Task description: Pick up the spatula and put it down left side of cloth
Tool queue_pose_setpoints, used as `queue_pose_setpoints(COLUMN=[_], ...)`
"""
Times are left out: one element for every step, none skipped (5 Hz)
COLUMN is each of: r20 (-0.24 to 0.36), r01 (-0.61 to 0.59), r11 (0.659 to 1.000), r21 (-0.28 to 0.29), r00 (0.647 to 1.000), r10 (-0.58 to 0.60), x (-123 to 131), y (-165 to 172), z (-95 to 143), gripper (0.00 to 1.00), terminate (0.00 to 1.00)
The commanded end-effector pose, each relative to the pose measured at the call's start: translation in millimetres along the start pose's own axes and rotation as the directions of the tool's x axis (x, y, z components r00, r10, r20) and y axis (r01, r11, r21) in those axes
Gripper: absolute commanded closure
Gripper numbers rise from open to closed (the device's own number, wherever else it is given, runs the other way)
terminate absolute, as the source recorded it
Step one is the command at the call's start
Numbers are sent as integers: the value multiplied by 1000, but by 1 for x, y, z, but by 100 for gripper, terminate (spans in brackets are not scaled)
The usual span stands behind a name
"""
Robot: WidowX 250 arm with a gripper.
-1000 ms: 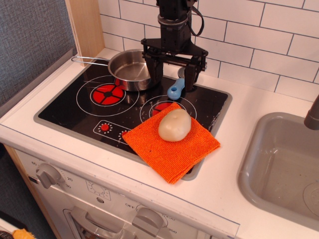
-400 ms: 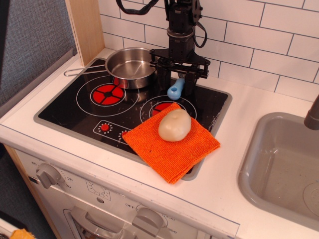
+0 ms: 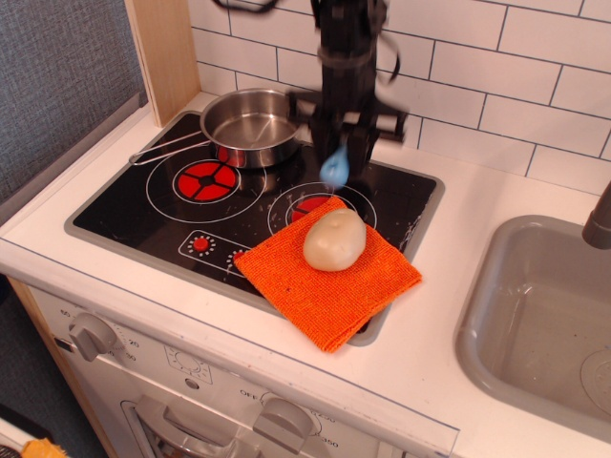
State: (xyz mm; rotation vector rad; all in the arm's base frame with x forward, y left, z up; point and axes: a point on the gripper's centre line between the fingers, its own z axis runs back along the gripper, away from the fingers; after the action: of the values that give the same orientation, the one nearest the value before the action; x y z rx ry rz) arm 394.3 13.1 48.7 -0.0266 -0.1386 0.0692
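Behind the cloth (image 3: 328, 276), gripper (image 3: 342, 156) pinches the spatula (image 3: 334, 168), apparently lifted, though blurred. Pick-up step; next, carry to cloth's left and release.

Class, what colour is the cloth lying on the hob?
Bright orange. The cloth shows plainly in the only view, the overhead camera picture.

The gripper (image 3: 345, 145) is smeared by motion blur, so how its jaws stand cannot be read. The spatula (image 3: 334, 168) shows only as a blurred light-blue end below it; the rest is hidden behind the gripper. The arm runs off the top edge. The sink (image 3: 496, 315) is cut by the right edge, and the faucet (image 3: 599, 221) shows only partly.
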Motion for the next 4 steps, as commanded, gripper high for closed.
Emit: queue_pose_setpoints(r20=[80,7,-22,-26], r01=[-44,-52,-75,-95], r11=[996,989,987,984], r21=[74,135,140,148], r00=[996,999,997,995], r10=[38,52,79,99], x=[-53,-85,-103,-107], y=[37,71,97,115], z=[58,37,21,8], gripper=[100,100,100,100], terminate=[0,0,0,0])
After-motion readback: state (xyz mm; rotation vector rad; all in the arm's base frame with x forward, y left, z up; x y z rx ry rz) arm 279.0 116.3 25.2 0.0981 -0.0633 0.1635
